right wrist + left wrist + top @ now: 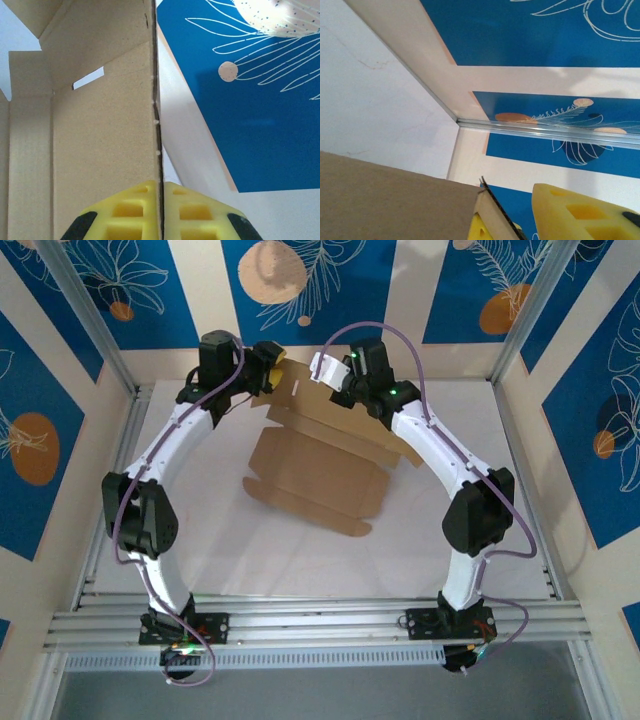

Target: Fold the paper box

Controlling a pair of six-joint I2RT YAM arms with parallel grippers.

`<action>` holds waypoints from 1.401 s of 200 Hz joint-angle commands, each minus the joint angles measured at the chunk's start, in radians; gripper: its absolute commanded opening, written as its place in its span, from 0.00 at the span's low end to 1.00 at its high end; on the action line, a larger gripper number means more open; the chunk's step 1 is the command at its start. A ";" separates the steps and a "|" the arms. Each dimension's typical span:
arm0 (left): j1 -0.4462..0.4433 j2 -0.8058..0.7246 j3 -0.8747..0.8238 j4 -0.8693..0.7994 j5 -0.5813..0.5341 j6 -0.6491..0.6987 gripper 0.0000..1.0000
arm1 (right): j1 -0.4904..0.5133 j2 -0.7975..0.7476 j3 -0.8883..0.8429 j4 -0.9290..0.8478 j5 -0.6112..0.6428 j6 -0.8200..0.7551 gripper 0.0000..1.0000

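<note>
White surface (520, 440) carries the paper box (320, 475) mid-frame, rear panel raised. Right pincer (162, 210) is clamped on that panel's edge; left pincer (509, 215) straddles a flap, half-open. Light, stiff cardboard likely: grip edges near creases.

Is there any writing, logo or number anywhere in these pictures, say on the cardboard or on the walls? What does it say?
No text can be read anywhere.
The paper box is plain brown cardboard with no print or label on the faces shown.
The blue wall panels carry only white leaf drawings and orange circles, no letters or numbers.
</note>
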State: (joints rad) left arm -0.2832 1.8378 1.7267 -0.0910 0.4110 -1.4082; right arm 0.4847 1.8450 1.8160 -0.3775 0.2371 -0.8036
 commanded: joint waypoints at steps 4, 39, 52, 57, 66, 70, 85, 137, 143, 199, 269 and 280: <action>0.028 0.029 0.026 0.017 -0.008 0.006 0.48 | 0.009 -0.061 -0.003 0.048 -0.015 -0.004 0.00; 0.047 0.082 0.087 0.012 0.029 0.018 0.42 | 0.014 -0.076 -0.001 0.015 -0.068 -0.006 0.00; 0.049 0.087 0.096 0.017 0.040 0.018 0.40 | 0.017 -0.082 -0.004 0.009 -0.080 -0.011 0.00; 0.050 0.087 0.096 0.022 0.042 0.019 0.38 | 0.017 -0.081 -0.006 0.010 -0.076 -0.012 0.00; 0.050 0.085 0.094 0.026 0.046 0.024 0.36 | 0.017 -0.079 -0.007 0.013 -0.069 -0.014 0.00; 0.050 0.083 0.093 0.027 0.047 0.025 0.35 | 0.018 -0.080 -0.008 0.015 -0.067 -0.013 0.00; 0.050 0.076 0.076 0.037 0.055 0.026 0.29 | 0.014 -0.076 -0.008 0.022 -0.061 -0.005 0.00; 0.032 0.006 -0.055 0.140 0.080 0.018 0.17 | 0.006 -0.041 0.021 0.029 -0.026 0.023 0.00; 0.028 -0.004 -0.075 0.149 0.080 0.017 0.17 | 0.007 -0.037 0.024 0.029 -0.021 0.025 0.00; -0.023 -0.054 -0.151 0.178 0.079 0.038 0.15 | 0.017 -0.001 0.049 0.029 0.016 0.040 0.00; -0.090 -0.008 -0.093 0.162 0.057 0.069 0.16 | 0.066 0.020 0.050 0.035 0.037 0.017 0.00; -0.094 0.006 -0.069 0.161 0.051 0.069 0.16 | 0.076 0.020 0.046 0.035 0.034 0.009 0.00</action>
State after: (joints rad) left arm -0.3553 1.8225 1.5856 0.0616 0.4644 -1.3609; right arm 0.5282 1.8576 1.8336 -0.3737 0.2817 -0.7807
